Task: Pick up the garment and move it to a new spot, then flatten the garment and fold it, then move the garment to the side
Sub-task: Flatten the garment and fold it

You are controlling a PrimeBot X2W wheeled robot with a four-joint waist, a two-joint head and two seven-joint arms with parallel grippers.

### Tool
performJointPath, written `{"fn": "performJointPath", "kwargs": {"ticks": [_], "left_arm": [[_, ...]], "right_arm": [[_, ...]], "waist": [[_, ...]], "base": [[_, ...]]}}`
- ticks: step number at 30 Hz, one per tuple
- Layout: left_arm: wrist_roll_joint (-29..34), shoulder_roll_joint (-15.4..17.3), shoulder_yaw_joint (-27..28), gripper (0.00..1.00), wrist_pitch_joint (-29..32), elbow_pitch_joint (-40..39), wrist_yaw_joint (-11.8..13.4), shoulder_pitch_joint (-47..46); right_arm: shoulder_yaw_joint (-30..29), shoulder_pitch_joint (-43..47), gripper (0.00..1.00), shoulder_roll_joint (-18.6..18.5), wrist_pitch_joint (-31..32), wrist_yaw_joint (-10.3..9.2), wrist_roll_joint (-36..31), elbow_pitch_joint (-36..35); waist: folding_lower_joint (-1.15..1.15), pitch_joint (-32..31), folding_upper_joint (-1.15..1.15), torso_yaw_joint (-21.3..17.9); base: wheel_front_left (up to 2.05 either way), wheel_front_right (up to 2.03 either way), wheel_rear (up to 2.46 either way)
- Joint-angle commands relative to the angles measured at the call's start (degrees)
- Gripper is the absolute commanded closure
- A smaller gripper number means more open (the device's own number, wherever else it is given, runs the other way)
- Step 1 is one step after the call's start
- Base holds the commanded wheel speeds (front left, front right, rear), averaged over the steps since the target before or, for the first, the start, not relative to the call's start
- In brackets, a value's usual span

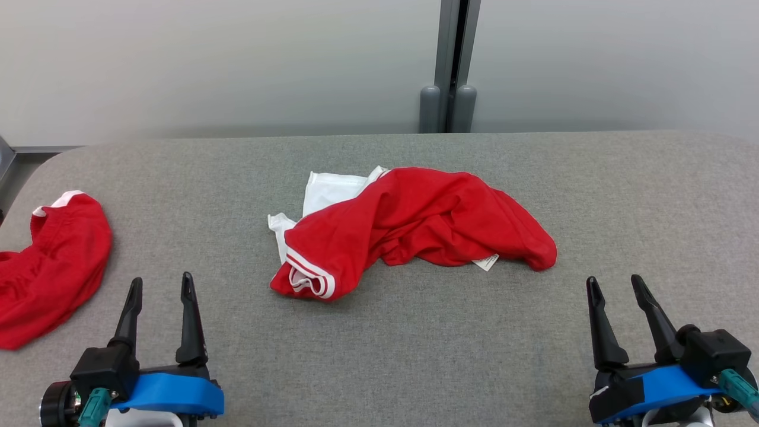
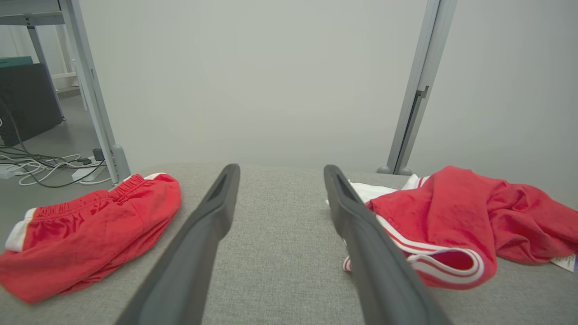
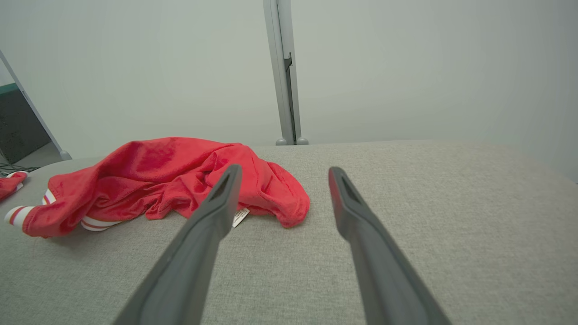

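Both pairs of jaws stand open, gripping nothing: the left jaws at the lower left of the head view, the right jaws at the lower right, both over the grey desk [image 1: 415, 356]. The garment [image 1: 415, 225], red with white striped trim and a white part at its upper left, lies crumpled at the middle of the frame, apart from both. A label [image 1: 486, 261] sticks out at its lower edge. Red shorts [image 1: 53, 261] lie at the left edge, near the left jaws.

Pale wall [image 1: 237, 65] behind grey fabric table [image 1: 415, 356].
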Motion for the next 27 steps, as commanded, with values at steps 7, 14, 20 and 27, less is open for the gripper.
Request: {"fn": "performJointPath", "kwargs": {"ticks": [7,14,20,27], "left_arm": [[0.95,-0.54,0.59,0.0,-0.26,0.52,-0.8,0.29],[1.62,-0.95,0.95,0.0,-0.27,0.82,-1.17,-0.12],[2.13,-1.26,1.2,0.0,-0.27,1.05,-1.47,-0.46],[2.55,-1.58,1.57,0.0,-0.27,0.9,-1.63,-0.67]], "right_arm": [[0.07,0.92,0.0,-0.27,0.41,0.03,-0.37,0.15],[-0.23,0.73,0.0,-0.26,0.58,0.03,-0.48,0.16],[-0.31,0.26,0.0,-0.27,0.36,0.03,-0.37,0.62],[0.26,-2.03,0.0,-0.26,0.23,0.03,-1.44,0.78]], "waist": [[0.01,-0.12,0.0,-0.21],[0.01,0.12,0.0,-0.12],[0.01,0.25,0.0,-0.07],[0.01,0.61,0.0,0.07]], "base": [[0.0,0.0,0.0],[0.0,0.0,0.0],[0.0,0.0,0.0],[0.0,0.0,0.0]]}}
